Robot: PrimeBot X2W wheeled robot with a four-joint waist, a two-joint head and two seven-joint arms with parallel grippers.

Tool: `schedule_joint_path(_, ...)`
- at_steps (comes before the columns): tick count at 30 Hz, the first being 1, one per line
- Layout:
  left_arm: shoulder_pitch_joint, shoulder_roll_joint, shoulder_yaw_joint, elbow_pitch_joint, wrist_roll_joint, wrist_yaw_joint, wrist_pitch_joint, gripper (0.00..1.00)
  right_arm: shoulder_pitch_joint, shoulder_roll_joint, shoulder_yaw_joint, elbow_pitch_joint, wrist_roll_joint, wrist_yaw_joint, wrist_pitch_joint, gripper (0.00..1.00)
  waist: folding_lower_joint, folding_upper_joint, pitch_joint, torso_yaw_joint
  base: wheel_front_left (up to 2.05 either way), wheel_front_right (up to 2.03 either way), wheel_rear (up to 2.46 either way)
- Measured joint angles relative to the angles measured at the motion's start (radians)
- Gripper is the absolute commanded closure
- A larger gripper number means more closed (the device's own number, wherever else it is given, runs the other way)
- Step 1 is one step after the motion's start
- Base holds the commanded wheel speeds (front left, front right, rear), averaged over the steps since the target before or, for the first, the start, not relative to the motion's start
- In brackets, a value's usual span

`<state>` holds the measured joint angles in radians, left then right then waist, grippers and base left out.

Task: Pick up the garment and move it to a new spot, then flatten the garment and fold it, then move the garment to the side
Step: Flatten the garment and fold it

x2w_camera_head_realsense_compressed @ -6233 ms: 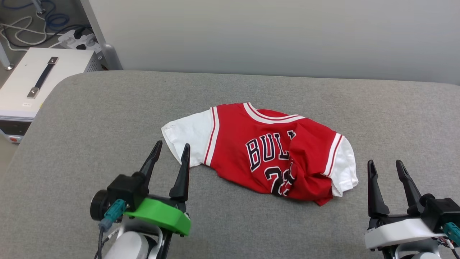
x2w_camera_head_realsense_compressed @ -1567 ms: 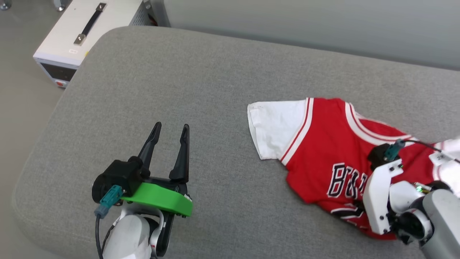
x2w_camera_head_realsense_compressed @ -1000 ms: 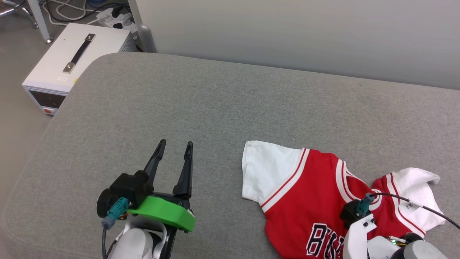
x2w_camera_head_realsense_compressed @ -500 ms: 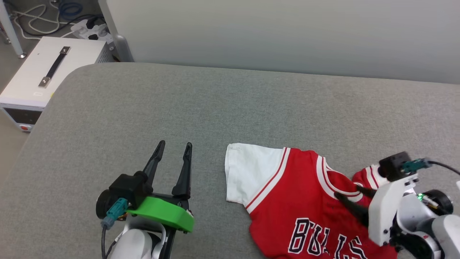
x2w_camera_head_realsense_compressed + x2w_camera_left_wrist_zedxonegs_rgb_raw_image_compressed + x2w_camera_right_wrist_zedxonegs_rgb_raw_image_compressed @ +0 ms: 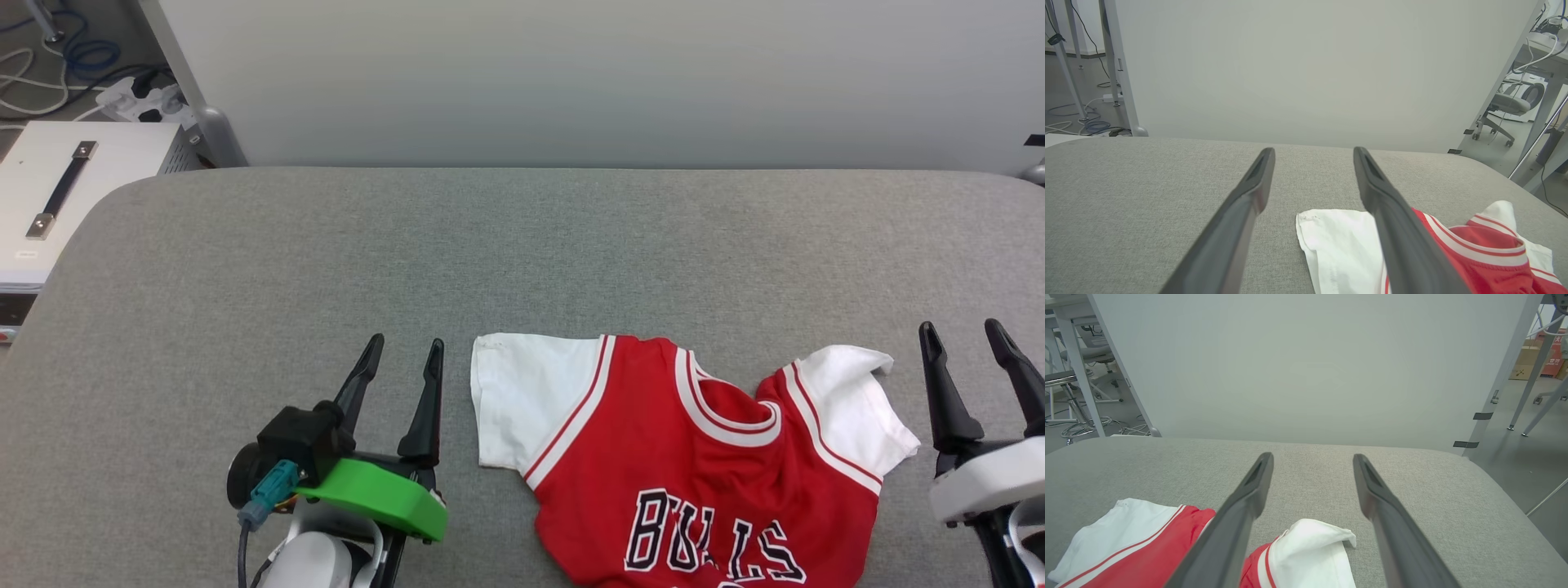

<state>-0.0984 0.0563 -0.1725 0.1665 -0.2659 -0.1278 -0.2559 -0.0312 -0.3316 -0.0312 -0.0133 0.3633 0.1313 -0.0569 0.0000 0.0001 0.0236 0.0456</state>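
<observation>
The garment (image 5: 694,474), a red jersey with white short sleeves and black "BULLS" lettering, lies on the grey padded table (image 5: 490,245) near its front edge, its lower part cut off by the head view's bottom. Its right sleeve is a little rumpled. My left gripper (image 5: 404,349) stands open just left of the left sleeve, nothing between its fingers. My right gripper (image 5: 963,333) stands open just right of the right sleeve, also empty. The left wrist view shows the white sleeve of the garment (image 5: 1331,241) under the gripper (image 5: 1312,153); the right wrist view shows the garment (image 5: 1306,555) below the gripper (image 5: 1312,457).
A white box with a dark handle (image 5: 57,196) sits on the floor beyond the table's left edge, with cables and a power strip (image 5: 139,98) behind it. A pale wall panel (image 5: 571,82) runs along the table's far edge. Bare grey table surface lies behind the garment.
My right gripper has let go of the garment, opened and drawn back to the right of it. The garment now lies spread on the table. The head camera has shifted; the left arm is still.
</observation>
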Motion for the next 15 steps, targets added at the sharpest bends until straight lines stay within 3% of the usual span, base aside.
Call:
schedule_joint_path(7, 0.022, 0.0, 0.001, -0.009, 0.001, 0.0, 0.0, 0.0, 0.097, 0.143, -0.062, -0.003, -0.041, 0.0, -0.126, 0.0, 0.0, 0.0, 0.015, -0.013, 0.0, 0.0, 0.0)
schedule_joint_path(15, 0.023, 0.006, -0.006, 0.011, -0.001, 0.0, 0.0, 0.0, 0.106, 0.169, -0.065, 0.004, -0.052, 0.0, -0.143, 0.0, 0.0, 0.0, 0.034, -0.024, 0.0, 0.0, 0.0)
